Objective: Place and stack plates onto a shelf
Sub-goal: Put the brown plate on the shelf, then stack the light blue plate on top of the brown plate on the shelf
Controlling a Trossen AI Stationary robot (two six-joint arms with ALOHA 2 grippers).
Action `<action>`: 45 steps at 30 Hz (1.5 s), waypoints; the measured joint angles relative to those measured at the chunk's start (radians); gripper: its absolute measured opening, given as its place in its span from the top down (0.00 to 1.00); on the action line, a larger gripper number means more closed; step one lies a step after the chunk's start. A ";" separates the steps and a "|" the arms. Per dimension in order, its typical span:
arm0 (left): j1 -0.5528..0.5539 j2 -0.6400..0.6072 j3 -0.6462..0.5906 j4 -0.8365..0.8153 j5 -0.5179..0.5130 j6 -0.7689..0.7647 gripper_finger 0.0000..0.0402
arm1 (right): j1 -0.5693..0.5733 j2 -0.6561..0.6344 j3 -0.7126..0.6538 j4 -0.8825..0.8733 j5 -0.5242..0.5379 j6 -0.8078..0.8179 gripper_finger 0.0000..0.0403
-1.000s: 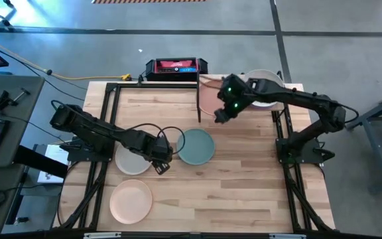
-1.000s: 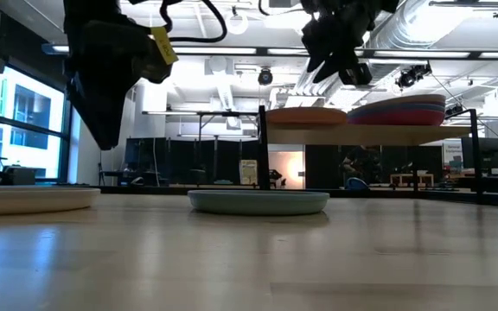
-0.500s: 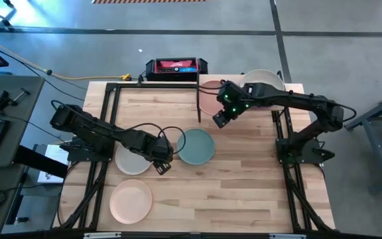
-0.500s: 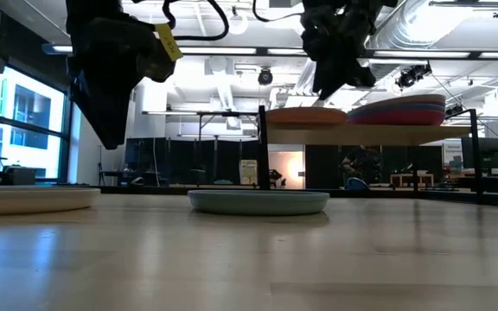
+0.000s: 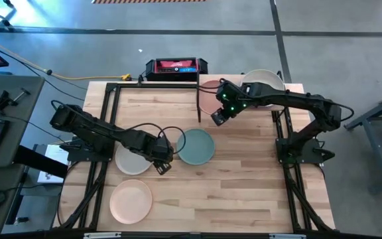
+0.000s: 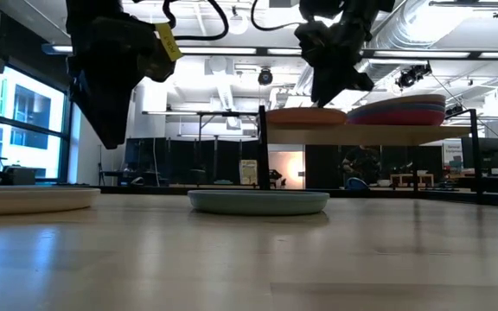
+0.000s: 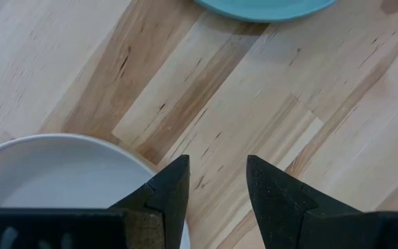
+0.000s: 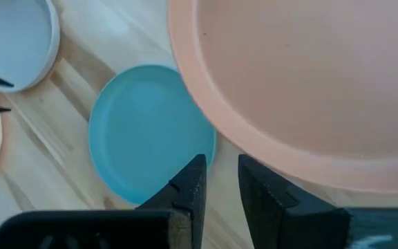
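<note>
My right gripper (image 5: 214, 119) hangs at the near edge of the shelf (image 6: 379, 132), above the peach-pink plate (image 8: 302, 83) resting on it, its fingers a narrow gap apart with nothing between them. A second stack on the shelf is topped by a cream plate (image 5: 265, 81); from the low view it shows blue and magenta rims. Three plates lie on the counter (image 5: 244, 186) waiting: the teal green plate (image 5: 196, 146) in the middle, the grey-beige plate (image 5: 130, 160) just beside it, and another peach-pink plate (image 5: 130, 201) nearer the front edge. My left gripper (image 5: 161, 164) hovers between the grey-beige and teal plates, fingers parted and empty. I judge the shelf plate to be set down and the step in hand to be fetching the next one. That calls for lowering one gripper over a plate's rim, most likely the teal, and pinching its edge cleanly before lifting it clear.
</note>
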 joint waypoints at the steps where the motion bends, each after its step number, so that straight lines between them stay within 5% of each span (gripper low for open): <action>1: 0.000 0.000 0.000 0.000 0.000 0.000 0.67 | -0.006 0.000 0.000 0.000 0.001 0.007 0.82; 19: 0.000 0.000 0.000 -0.002 0.000 0.008 0.67 | -0.100 0.000 0.000 0.000 0.029 0.001 0.82; 24: 0.000 0.000 0.000 -0.002 -0.001 0.009 0.67 | -0.087 0.000 0.000 0.000 -0.077 0.031 0.82; 28: 0.000 0.000 0.000 -0.002 -0.001 0.009 0.67 | -0.036 0.000 0.000 -0.001 -0.180 0.048 0.82; 33: 0.000 0.000 0.000 -0.002 -0.001 0.010 0.67 | 0.059 0.000 0.000 -0.038 -0.187 0.121 0.82; 45: -0.024 0.000 0.000 -0.023 0.024 0.013 0.67 | 0.279 0.005 0.000 -0.052 -0.069 0.228 0.82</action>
